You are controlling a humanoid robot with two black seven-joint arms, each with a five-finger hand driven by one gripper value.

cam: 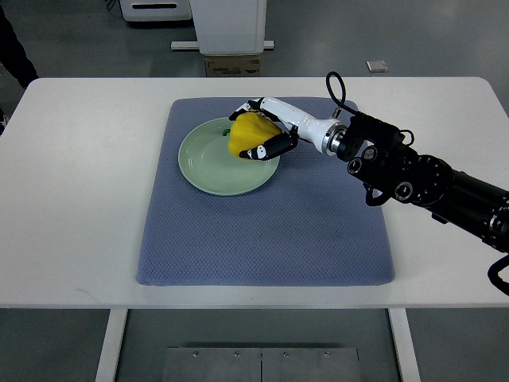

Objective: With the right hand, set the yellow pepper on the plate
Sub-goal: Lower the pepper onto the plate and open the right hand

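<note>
My right hand [258, 131] is wrapped around the yellow pepper [249, 133], holding it over the far right part of the green plate [208, 169] on the blue mat [270, 239]. I can't tell whether it is resting on the plate yet. Letting go while it's off the surface or leaning could send the lumpy pepper rolling over the nearby rim onto the mat.

Occlusions, top view
Right hand [258, 127] covers much of the yellow pepper [248, 132]; pepper-to-plate [208, 163] contact can't be told. Right arm cut off at right edge. Dark sleeve [14, 49] cropped top-left.
</note>
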